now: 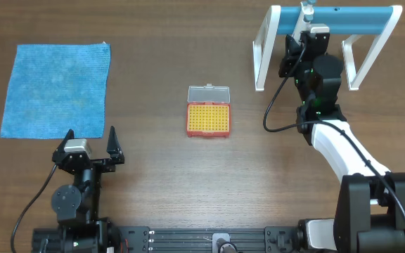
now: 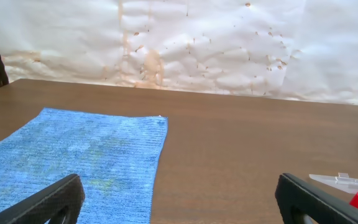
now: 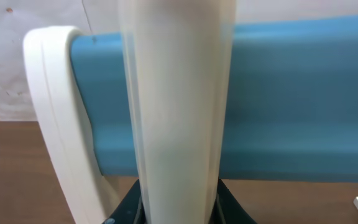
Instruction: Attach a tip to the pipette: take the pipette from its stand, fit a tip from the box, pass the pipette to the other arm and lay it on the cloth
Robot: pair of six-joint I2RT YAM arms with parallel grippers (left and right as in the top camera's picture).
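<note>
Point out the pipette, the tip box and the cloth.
pipette [image 3: 176, 112], right wrist view, middle of its pale body.
tip box [image 1: 208, 119], top view, the yellow grid of tips.
cloth [image 1: 56, 90], top view, centre of the blue fabric.

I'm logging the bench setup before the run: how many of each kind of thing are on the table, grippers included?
Blue cloth: 1
Tip box: 1
Pipette stand: 1
Pipette: 1
Grippers: 2 (left gripper, right gripper)
Total: 6
</note>
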